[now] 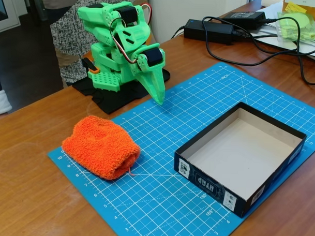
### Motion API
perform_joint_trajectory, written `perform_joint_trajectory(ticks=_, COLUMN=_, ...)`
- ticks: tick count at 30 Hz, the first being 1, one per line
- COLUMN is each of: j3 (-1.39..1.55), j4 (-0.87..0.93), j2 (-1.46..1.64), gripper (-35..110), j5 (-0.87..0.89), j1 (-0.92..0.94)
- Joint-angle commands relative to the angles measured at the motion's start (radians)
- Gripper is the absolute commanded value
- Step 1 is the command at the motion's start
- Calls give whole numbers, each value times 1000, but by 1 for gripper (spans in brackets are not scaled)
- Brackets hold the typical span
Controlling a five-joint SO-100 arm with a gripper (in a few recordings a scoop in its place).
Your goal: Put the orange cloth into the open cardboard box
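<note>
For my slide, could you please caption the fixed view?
Green arm folded, gripper shut, above a blue mat; orange cloth lies left of the empty box.

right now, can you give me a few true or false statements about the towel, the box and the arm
1. The orange towel lies on the blue mat. True.
2. The towel is inside the box. False: it lies on the mat to the left of the box, apart from it.
3. The box is empty. True.
4. The gripper holds the towel. False: the green arm is folded at the back, its gripper pointing down and holding nothing.
5. The box has a lid on. False: it is open.
</note>
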Motion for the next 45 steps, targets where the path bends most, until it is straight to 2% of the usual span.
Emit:
perform_joint_trajectory(ticks=1, j3=-14, j4=-14, j2=17, gripper=0, j5=29, j1=31)
perform_joint_trajectory(ticks=40, j3=-14, j4=-14, j2=17, gripper=0, j5=26, j1=23)
perform_joint_trajectory(ticks=45, j3=-51, j4=18, j2=17, gripper=0, j5=-72, j1=21)
